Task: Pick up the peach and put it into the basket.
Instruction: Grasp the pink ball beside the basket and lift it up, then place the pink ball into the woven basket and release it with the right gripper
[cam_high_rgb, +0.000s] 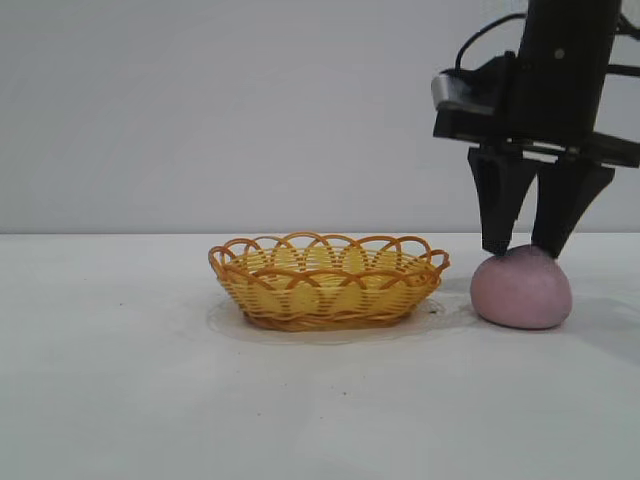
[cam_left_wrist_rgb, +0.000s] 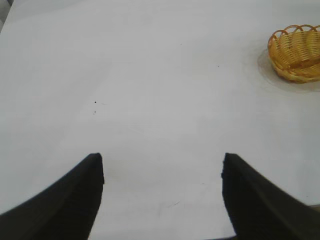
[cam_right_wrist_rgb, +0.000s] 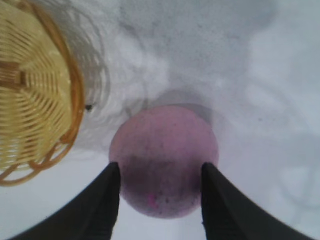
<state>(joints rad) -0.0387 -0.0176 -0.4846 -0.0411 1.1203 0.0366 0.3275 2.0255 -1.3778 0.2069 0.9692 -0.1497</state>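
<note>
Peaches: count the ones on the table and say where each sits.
1. The peach rests on the table, right of the basket in the exterior view, under the right gripper. The basket's inside looks empty.

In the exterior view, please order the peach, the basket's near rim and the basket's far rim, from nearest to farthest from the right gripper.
1. Peach, directly beneath right gripper.
2. Basket's near rim, left of the peach.
3. Basket's far rim, the left end.
</note>
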